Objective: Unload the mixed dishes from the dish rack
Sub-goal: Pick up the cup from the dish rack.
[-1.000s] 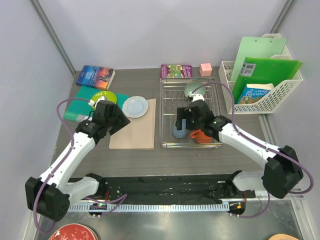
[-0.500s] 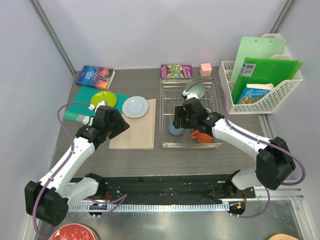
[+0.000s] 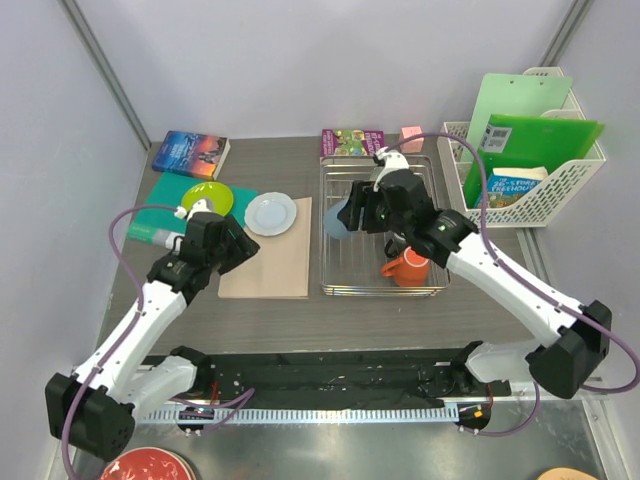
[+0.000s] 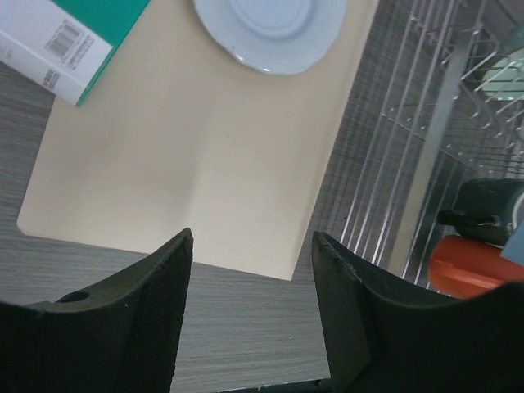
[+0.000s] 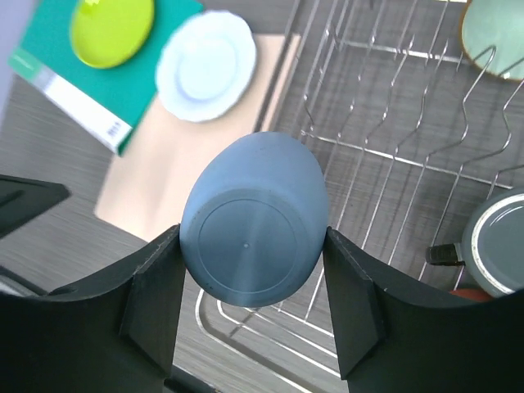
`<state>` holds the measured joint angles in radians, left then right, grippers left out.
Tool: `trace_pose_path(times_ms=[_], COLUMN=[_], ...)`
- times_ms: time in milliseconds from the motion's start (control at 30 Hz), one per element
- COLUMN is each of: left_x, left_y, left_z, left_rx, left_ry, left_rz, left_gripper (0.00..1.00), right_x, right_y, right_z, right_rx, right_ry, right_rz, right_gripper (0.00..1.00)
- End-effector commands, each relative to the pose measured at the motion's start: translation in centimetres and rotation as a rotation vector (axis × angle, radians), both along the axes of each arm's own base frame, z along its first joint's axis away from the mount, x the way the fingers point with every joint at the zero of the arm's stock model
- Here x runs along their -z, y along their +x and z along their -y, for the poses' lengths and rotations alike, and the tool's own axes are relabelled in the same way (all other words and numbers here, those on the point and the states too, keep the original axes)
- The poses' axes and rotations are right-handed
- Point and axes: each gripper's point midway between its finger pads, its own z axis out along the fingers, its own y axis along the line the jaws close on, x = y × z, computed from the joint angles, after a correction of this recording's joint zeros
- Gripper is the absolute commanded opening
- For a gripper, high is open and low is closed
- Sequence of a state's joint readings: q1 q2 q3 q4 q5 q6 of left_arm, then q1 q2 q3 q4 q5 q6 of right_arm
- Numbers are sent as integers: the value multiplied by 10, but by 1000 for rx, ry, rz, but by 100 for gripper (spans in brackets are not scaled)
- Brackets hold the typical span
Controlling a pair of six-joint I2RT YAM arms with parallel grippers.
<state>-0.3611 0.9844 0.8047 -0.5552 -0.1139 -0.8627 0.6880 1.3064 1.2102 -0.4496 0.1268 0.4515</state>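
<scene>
Over on the left, the left tool (image 4: 251, 246) hangs open above a tan mat (image 3: 270, 265), near the unloaded round lime-green plate (image 3: 207, 197) and scalloped white plate (image 3: 270, 213). Rightward, the right tool (image 5: 250, 246) grips the light blue cup (image 5: 250, 217) above the silver wire dish rack (image 3: 385, 291). Next, I'd say, the cup must clear the rack's wall leftward, while the orange handled mug (image 3: 405, 268) and sage-green bowl (image 5: 495, 33) wait inside.

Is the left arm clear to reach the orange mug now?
Probably not: the right arm, holding the light blue cup, hangs over the dish rack between the left gripper and the orange mug.
</scene>
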Motion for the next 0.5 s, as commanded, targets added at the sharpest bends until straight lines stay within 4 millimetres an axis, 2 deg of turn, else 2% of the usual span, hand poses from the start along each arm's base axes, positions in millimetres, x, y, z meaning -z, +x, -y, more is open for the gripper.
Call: trace_pose_path(times_ms=[0, 33, 67, 100, 133, 167, 200, 233, 267, 300, 400, 467], left_x=[-20, -33, -47, -53, -64, -73, -99, -99, -108, -129, -141, -142], left_y=[6, 8, 6, 4, 3, -2, 0, -4, -13, -17, -23, -23], left_z=[18, 34, 43, 49, 60, 64, 69, 73, 83, 89, 95, 96], left_rx=[52, 115, 151, 172, 225, 233, 262, 288, 359, 411, 460, 463], left_ry=[-108, -185, -249, -299, -370, -434, -493, -527, -578, -629, -685, -695], left_rz=[124, 179, 233, 266, 340, 371, 486, 502, 526, 597, 623, 627], left_gripper=[60, 60, 59, 59, 59, 64, 68, 73, 80, 82, 85, 86], right_x=[-51, -54, -67, -58, -59, -56, -57, -58, -58, -58, -61, -62], right_y=[-9, -11, -14, -17, -17, -21, -24, -25, -26, -28, -31, -31], right_z=[-8, -10, -16, -19, -19, -27, -31, -33, -38, -42, -52, -56], right_rx=[-28, -36, -64, -67, -61, -96, -101, -109, -130, -133, -169, -185], right_ry=[152, 179, 238, 264, 288, 328, 363, 386, 415, 447, 519, 547], right_rz=[90, 98, 131, 108, 113, 101, 89, 86, 88, 74, 67, 67], right_gripper=[1, 1, 1, 1, 1, 1, 1, 1, 1, 1, 1, 1])
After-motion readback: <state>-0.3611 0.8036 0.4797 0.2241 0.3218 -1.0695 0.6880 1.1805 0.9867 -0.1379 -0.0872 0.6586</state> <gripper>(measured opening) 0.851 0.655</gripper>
